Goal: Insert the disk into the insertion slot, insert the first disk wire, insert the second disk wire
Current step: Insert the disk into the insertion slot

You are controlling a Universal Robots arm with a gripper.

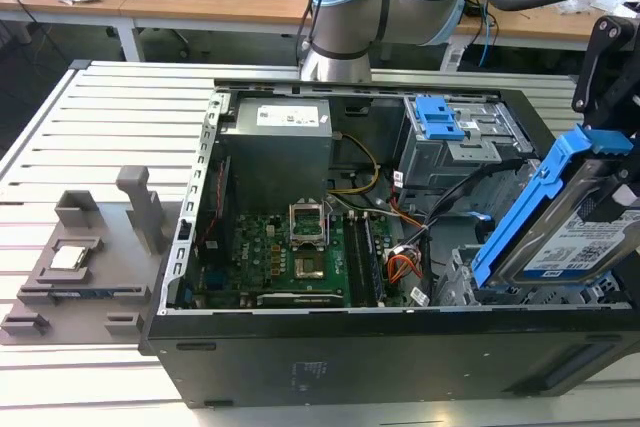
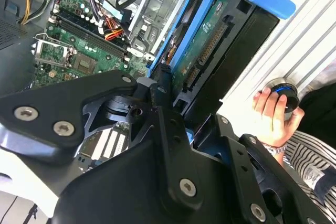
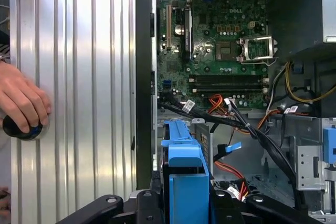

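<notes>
gripper is clamped on the disk, gripping its blue carrier and holding it tilted over the insertion slot in the open computer case, on the exterior view's right. a person's hand rests on the slatted table.

- The surface — pale ribbed metal slats — carries an open black computer case.
- In the exterior view, a grey plastic holder lies at nine o'clock from the case, just beside it.
- In the first wrist view, a person's hand rests on a dark knob on the slats.
</notes>
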